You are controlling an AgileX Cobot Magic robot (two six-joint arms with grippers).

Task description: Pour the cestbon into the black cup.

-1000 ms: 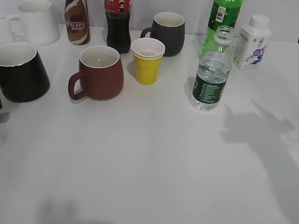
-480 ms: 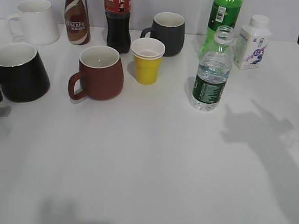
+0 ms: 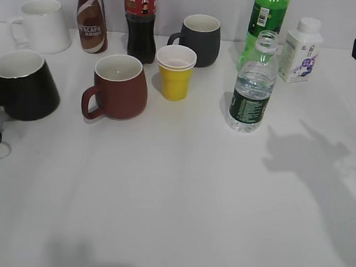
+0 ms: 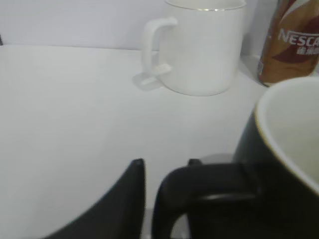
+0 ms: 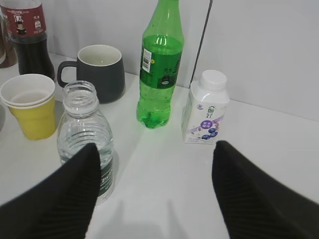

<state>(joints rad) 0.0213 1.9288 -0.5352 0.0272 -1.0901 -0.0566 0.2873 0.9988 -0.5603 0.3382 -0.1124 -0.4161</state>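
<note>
The clear, ribbed plastic water bottle with a dark green label and no cap (image 3: 252, 84) stands upright right of the table's middle, just in front of the bright green soda bottle (image 3: 264, 23) and near the small white carton with a purple label (image 3: 300, 50). The large glossy black mug with a white interior (image 3: 21, 84) sits at the left edge of the white table (image 3: 180, 195), well apart from the water bottle. Between them stand a brown-red mug (image 3: 117, 86) and 2 stacked yellow paper cups (image 3: 175, 72); farther back are a matte dark grey mug (image 3: 200, 38), a dark cola bottle with a red label (image 3: 139, 21), a brown coffee bottle (image 3: 91, 17) and a white mug (image 3: 42, 25). The left gripper (image 4: 149, 199) is at the black mug's handle (image 4: 199, 186), with 1 dark finger (image 4: 112, 209) just left of it; whether the jaws are closed on it I cannot tell. The right gripper (image 5: 154, 199) hangs high on the right, well away from the water bottle, its 2 fingers (image 5: 60, 199) spread wide apart and holding nothing.
</note>
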